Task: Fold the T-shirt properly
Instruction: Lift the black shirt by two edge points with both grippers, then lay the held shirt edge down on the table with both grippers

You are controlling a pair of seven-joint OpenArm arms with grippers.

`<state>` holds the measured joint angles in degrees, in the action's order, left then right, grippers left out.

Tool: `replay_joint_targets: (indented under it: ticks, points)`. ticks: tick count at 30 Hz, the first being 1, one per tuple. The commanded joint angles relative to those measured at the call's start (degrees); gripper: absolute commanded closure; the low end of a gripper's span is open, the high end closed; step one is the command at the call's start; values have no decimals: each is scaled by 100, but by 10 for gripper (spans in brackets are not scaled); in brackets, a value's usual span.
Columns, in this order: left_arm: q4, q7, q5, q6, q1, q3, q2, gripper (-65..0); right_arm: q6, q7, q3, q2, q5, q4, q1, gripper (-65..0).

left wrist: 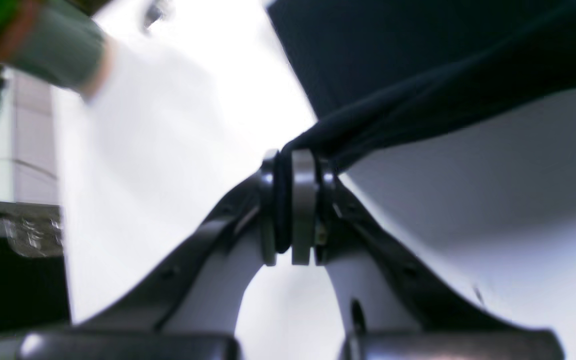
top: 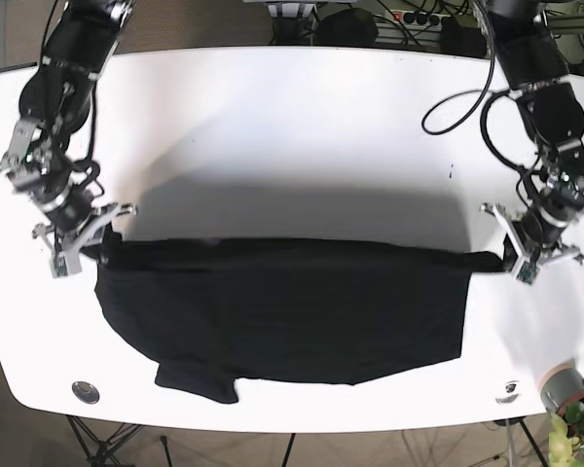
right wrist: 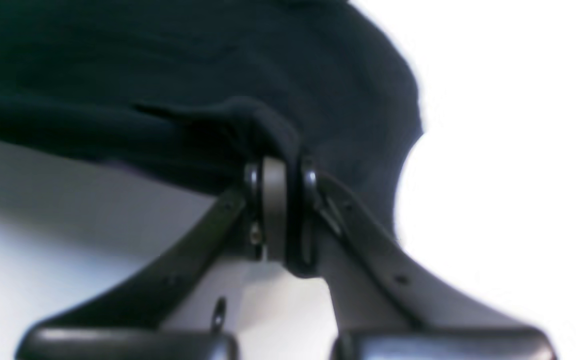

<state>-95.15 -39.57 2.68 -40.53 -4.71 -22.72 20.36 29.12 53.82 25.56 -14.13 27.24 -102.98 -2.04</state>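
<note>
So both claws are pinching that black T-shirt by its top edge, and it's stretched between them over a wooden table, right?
Nearly. The right gripper and left gripper do each pinch the black T-shirt, stretched between them, but the table is plain white, not wooden. The base view shows it clearly.

Two black jointed arms, one at either end of the white tabletop [top: 302, 117]. Left end effector [left wrist: 295, 207]: dark curved fingers, grey pads, small screw holes. Right end effector [right wrist: 280, 215]: same build. Black cable loops beside the left arm.
</note>
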Motion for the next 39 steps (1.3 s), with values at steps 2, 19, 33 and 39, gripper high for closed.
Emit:
replay_joint_targets:
  ticks: [2, 19, 33, 39]
  points:
    - [-344, 76, -8, 53, 291, -211, -10, 0, -7, -112, 156, 2, -12, -142, 270, -19]
    - [-977, 67, -17, 53, 1908, -1029, -124, 0, -7, -130, 174, 319, -4, -564, 1686, -19]
    - [-977, 93, -8, 53, 2172, -1214, -185, 0, -7, -138, 358, 336, 418, -537, 2152, -19]
    - [-608, 67, -44, 53, 1557, -924, -159, 0, -7, -138, 464, 327, 533, -441, 2160, -19]
